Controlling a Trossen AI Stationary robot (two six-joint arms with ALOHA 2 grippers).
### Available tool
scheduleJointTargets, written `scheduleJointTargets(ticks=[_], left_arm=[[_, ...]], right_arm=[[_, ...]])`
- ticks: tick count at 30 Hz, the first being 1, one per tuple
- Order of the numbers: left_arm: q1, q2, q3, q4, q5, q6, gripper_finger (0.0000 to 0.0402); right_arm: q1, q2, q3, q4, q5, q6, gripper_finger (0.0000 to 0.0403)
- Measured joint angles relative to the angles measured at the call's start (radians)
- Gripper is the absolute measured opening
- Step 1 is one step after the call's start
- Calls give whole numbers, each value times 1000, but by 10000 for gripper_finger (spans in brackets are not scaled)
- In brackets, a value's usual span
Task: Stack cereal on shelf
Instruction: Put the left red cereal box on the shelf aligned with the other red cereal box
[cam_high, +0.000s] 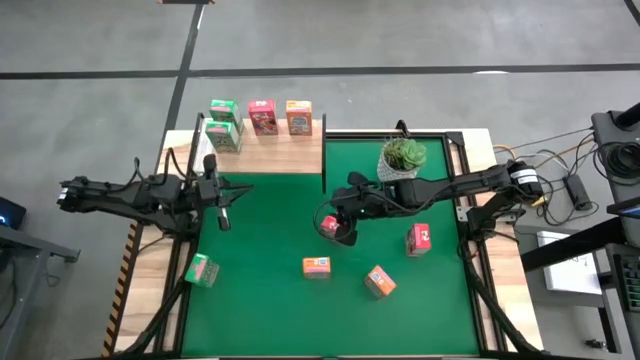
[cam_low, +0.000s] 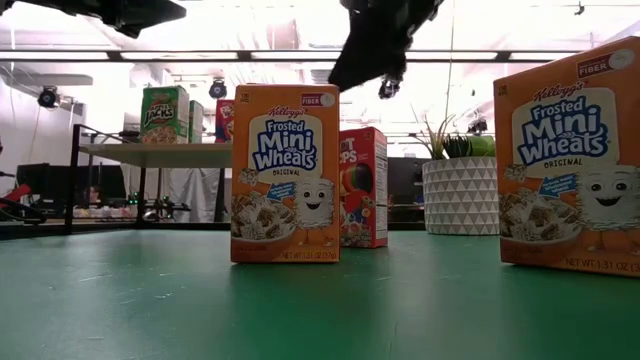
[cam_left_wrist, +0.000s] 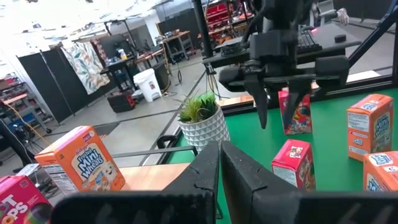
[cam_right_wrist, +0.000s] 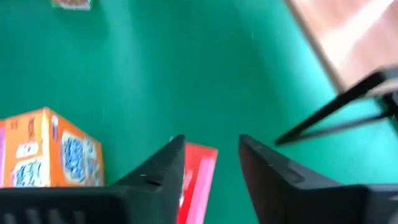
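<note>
Shelf (cam_high: 262, 152) at 11 o'clock of the table, light plank top. On it: two green boxes (cam_high: 223, 124) at its left end, one behind the other, then a pink box (cam_high: 263, 117), then an orange box (cam_high: 299, 117), all upright in a row.

On the green mat (cam_high: 270, 300): a pink box (cam_high: 331, 226) near centre, under the right gripper (cam_high: 343, 228). Second pink box (cam_high: 418, 239) at 3 o'clock of it, upright. Orange box (cam_high: 316, 267) at 6 o'clock of centre; another orange box (cam_high: 379, 282) at 5 o'clock, turned at an angle. Green box (cam_high: 201, 270) at 8 o'clock on the mat's left edge, tilted.

Right gripper: reaches in from 3 o'clock, above the centre pink box. Wrist view shows fingers (cam_right_wrist: 163, 167) spread, the pink box's (cam_right_wrist: 198, 180) edge between them; contact cannot be told.

Left gripper (cam_high: 222, 214): at 9 o'clock, just in front of the shelf's left end, holding nothing. Its fingers (cam_left_wrist: 205, 174) pressed together in the wrist view.

Plant pot (cam_high: 401, 160) at 1 o'clock, white, green leaves, just behind the right arm.

Low view: orange box (cam_low: 285, 173) front and centre, pink box (cam_low: 363, 187) just behind it, another orange box (cam_low: 570, 160) at right edge, pot (cam_low: 461, 195) between them farther back.
</note>
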Motion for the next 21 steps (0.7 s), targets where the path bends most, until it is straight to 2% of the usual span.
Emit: scheduleJointTargets(ticks=[6,11,16,21], left_arm=[[0,0,0,0,0,2,0],[0,1,0,2,0,27,0],[0,1,0,7,1,28,0],[0,11,1,8,1,29,0]], right_arm=[[30,27,-4,-98,-1,109,240],[52,84,-4,-96,0,140,294],[45,137,-4,-116,1,190,304],[44,154,-4,-119,0,191,282]])
